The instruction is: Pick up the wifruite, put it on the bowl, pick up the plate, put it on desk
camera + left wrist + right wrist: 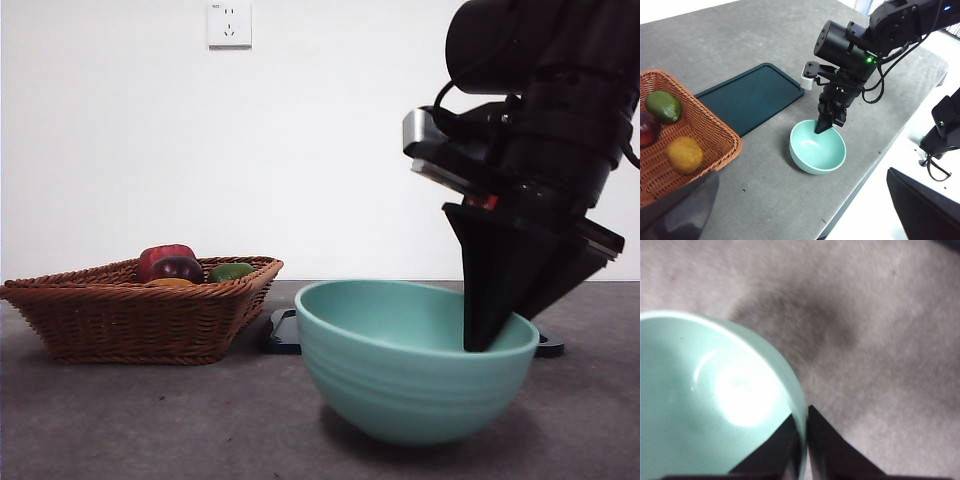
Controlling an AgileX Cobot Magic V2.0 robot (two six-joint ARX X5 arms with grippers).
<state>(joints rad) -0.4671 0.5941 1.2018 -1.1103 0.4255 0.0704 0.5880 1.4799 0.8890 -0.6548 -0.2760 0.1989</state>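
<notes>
clamped on the wall of the bowl (415, 372) by the right gripper (801, 440), one black jaw inside, the other outside, rim pinched between them, jaws nearly closed with only the thin wall in the gap. gripped at roughly 3 o'clock on the rim in the front view, probably because a thin edge is the only part narrow enough for these jaws. bowl tipped a little, the gripped side sitting lower, base touching or close to the desk (150, 430). inside of the bowl bare and glossy, no fruit in it. wifruite (685, 155) lying in the wicker basket (715, 131), at about 9 o'clock from the bowl in the left wrist view, beside a dark purple fruit (647, 129) and a green fruit (663, 106); so, by judgement, the first step not done. dark tray (752, 96) flat on the desk between basket and bowl, at about 11 o'clock from the bowl. left gripper (790, 215) held high and back, overlooking the basket, jaws spread wide with nothing between them. risk with a rim pinch: bowl swinging or slipping if lifted fast.
</notes>
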